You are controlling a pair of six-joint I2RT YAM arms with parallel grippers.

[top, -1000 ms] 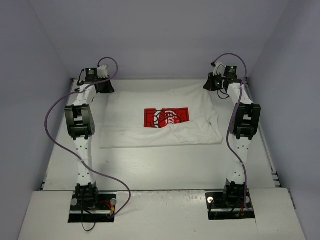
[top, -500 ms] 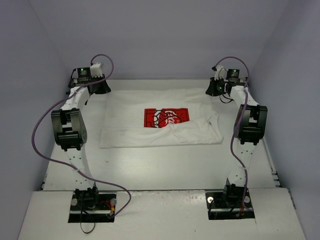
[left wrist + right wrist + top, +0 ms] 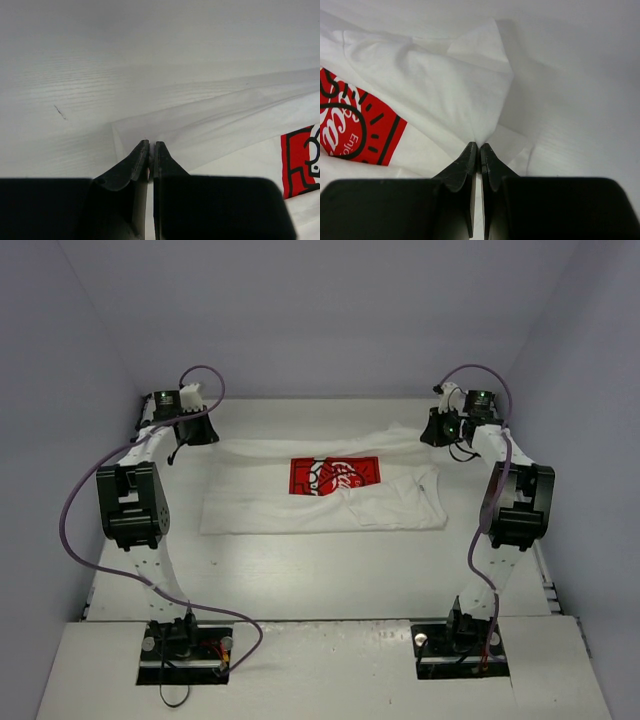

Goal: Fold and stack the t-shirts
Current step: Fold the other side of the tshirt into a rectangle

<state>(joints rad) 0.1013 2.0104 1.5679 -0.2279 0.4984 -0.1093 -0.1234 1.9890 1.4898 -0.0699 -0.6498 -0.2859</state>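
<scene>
As both jaws clamp tight on its far corners, the t-shirt [image 3: 300,510] stretches between.

A white, faintly wood-grained table [image 3: 320,570] stands boxed in by plain lavender-grey walls [image 3: 320,320] along its far edge and both sides. The light is soft and even.

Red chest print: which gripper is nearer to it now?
Right. The right gripper, shut on the t-shirt at its far edge, sits just beyond and right of the red print; the left gripper holds the far left corner, more plain cloth between.
</scene>
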